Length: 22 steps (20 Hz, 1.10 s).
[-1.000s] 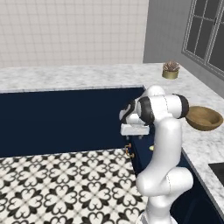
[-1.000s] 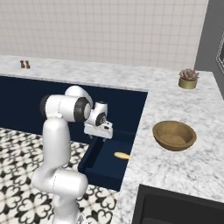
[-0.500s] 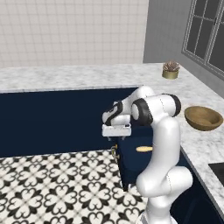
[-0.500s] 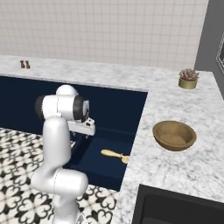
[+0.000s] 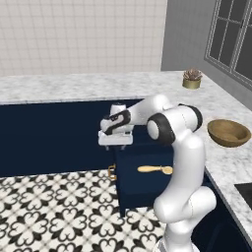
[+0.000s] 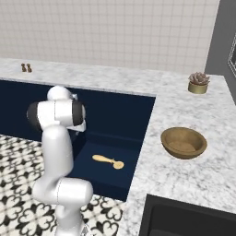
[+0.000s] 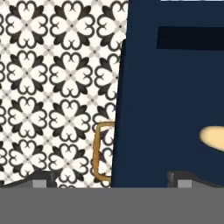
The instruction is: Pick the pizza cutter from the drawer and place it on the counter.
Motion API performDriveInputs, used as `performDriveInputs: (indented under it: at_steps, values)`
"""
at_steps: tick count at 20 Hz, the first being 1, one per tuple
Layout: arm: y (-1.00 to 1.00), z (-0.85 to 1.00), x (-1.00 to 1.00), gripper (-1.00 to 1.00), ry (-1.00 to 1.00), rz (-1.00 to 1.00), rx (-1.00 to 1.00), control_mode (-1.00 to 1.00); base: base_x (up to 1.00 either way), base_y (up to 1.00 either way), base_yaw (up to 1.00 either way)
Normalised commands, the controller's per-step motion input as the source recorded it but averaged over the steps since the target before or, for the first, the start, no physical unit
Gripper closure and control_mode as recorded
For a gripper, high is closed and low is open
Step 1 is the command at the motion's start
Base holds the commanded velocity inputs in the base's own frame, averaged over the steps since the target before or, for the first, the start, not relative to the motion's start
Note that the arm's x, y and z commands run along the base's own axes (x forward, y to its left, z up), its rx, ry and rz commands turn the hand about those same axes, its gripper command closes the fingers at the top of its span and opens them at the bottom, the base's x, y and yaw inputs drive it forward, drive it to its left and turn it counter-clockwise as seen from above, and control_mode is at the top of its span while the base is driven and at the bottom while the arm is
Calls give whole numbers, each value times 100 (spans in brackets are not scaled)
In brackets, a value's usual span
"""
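The counter (image 5: 88,83) wraps the corner in white marble over navy fronts. Below it the drawer (image 6: 108,173) stands pulled out, brass pull (image 5: 112,172) on its front edge. The gripper (image 5: 115,140) hangs above that front edge, jaws released — grasping nothing. The pizza cutter (image 6: 108,161) lies flat on the drawer floor, near the middle.
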Motion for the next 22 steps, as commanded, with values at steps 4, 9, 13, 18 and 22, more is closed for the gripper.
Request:
performDriveInputs:
  at_steps: [4, 9, 13, 18, 22]
  values:
    - [-86, 100, -12, -100, -18, -1, -2, -100, 0, 0, 0]
    - [-100, 50, -29, -100, -1, -1, -3, -100, 0, 0, 0]
    - [-100, -48, -56, -100, 0, -1, -1, -100, 0, 0, 0]
    - [-46, -73, -48, -100, -18, 9, -8, -100, 0, 0, 0]
    - [-2, -5, -1, -100, -2, 55, -9, -100, 0, 0, 0]
